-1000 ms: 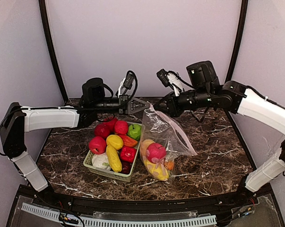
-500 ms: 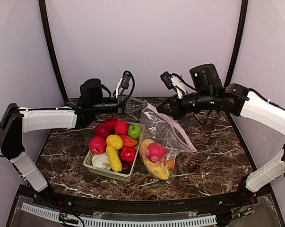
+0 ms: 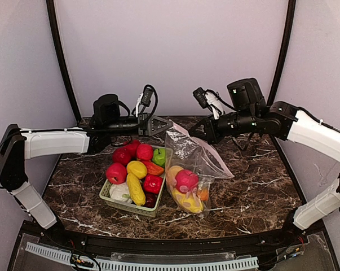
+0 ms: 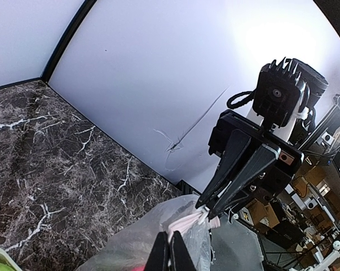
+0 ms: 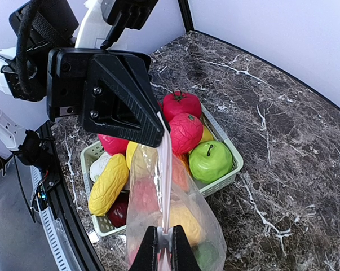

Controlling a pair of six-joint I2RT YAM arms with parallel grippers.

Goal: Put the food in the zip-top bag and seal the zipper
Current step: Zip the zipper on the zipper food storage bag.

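- The zip-top bag [image 3: 195, 164] hangs by its top edge between my two grippers. Its loaded bottom sags down onto the table [image 3: 254, 180], just beside the basket [image 3: 127, 208].
- The zipper [image 5: 165, 180] is the pink strip along that top edge. It's pulled into a fairly straight line between my fingertips.
- My left gripper [image 3: 171, 129] is pinched fully closed on one end of the strip, nothing else in it.
- My right gripper [image 3: 192, 132] is clamped nearly closed partway along the strip, with only thin film between the tips.
- I can't really pick out the white slider tab. There's a pale bit by the right tips in the left wrist view, but I wouldn't swear to it.
- Some food [image 3: 186, 180] is already inside: a red piece, yellow under it and a bit of orange. Plenty more sits piled in the basket.
- My guess on handling: the film is thin, floppy and slick, and it crumples anywhere except the strip.
- The strip is the only stiffish part, so that's where I'd hold it.
- The toy pieces look glossy, light and hard. They weigh the bottom down, so tugging sideways could slip the strip out of my tips.
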